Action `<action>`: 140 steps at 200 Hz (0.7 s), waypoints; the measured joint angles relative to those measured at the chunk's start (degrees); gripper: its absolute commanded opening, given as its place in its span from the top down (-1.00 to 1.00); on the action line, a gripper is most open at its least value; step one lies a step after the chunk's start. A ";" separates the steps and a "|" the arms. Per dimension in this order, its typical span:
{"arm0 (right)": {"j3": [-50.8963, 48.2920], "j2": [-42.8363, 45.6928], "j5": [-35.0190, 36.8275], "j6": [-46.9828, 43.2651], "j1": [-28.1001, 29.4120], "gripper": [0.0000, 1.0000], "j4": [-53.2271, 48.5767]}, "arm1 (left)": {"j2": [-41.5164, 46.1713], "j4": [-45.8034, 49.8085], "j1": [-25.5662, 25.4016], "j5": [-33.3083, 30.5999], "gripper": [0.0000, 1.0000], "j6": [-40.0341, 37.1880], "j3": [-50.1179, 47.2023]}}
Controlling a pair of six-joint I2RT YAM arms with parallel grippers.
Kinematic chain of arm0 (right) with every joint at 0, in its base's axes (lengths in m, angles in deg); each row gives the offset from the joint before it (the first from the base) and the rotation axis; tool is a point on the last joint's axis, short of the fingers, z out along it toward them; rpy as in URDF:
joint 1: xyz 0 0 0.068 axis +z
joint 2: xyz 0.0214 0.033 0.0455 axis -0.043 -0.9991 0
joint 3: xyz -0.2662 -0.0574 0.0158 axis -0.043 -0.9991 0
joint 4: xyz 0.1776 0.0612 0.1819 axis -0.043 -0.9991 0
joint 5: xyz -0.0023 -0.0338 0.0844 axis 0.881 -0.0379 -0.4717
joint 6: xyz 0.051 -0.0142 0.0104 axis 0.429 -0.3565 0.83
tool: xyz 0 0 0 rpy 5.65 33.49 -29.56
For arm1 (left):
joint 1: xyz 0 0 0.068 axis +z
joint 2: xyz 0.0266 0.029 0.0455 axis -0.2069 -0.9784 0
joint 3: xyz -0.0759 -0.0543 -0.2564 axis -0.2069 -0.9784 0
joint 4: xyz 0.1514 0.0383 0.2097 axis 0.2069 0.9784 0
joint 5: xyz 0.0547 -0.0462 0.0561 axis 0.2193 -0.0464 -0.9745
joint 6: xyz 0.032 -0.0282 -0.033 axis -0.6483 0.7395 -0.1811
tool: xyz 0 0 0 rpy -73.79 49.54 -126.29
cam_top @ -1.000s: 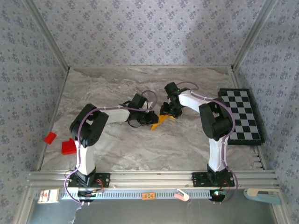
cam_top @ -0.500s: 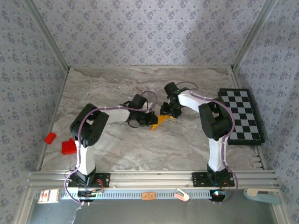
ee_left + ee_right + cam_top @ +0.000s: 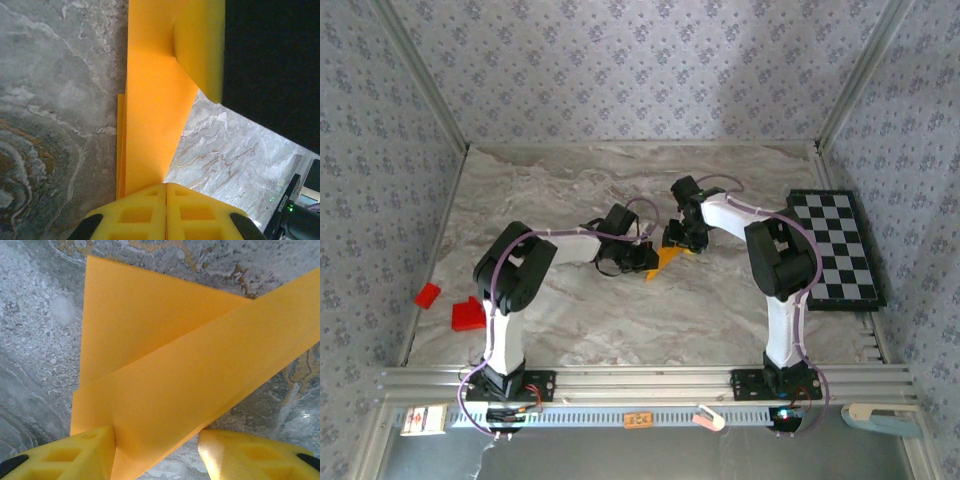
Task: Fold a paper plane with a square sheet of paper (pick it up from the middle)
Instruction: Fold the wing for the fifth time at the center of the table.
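Note:
The square sheet of paper (image 3: 667,256) is orange-yellow and lies folded in layers on the marble table, mid-table between the two arms. In the left wrist view the paper (image 3: 150,110) narrows to a point that runs into my left gripper (image 3: 166,184), whose yellow jaws are pressed together on it. My left gripper (image 3: 648,258) comes at the paper from the left. My right gripper (image 3: 677,243) comes down from the right. Its jaws (image 3: 157,437) stand apart astride a folded band of the paper (image 3: 165,375), and one finger (image 3: 90,452) touches the band.
A black-and-white checkerboard (image 3: 835,245) lies at the table's right edge. Two red blocks (image 3: 427,295) (image 3: 467,314) sit at the left edge. Patterned walls close in three sides, and a metal rail (image 3: 640,380) runs along the front.
My left gripper has closed the last bit onto the paper's point, and the left arm has edged slightly right. The right arm and the paper have stayed in place.

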 measured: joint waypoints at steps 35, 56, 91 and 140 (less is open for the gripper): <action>0.00 -0.04 0.04 0.00 0.04 -0.07 -0.04 | -0.81 0.37 0.00 0.00 0.84 -0.02 0.37; 0.00 -0.04 0.24 0.00 0.11 -0.07 -0.04 | -1.07 0.50 0.00 0.02 0.84 -0.02 0.55; 0.00 -0.04 0.24 0.00 0.11 -0.07 -0.04 | -1.38 0.59 0.00 0.00 0.85 -0.02 0.63; 0.02 -0.04 0.24 0.00 0.11 -0.06 -0.07 | -1.40 1.97 -0.02 -1.07 0.89 -0.46 1.29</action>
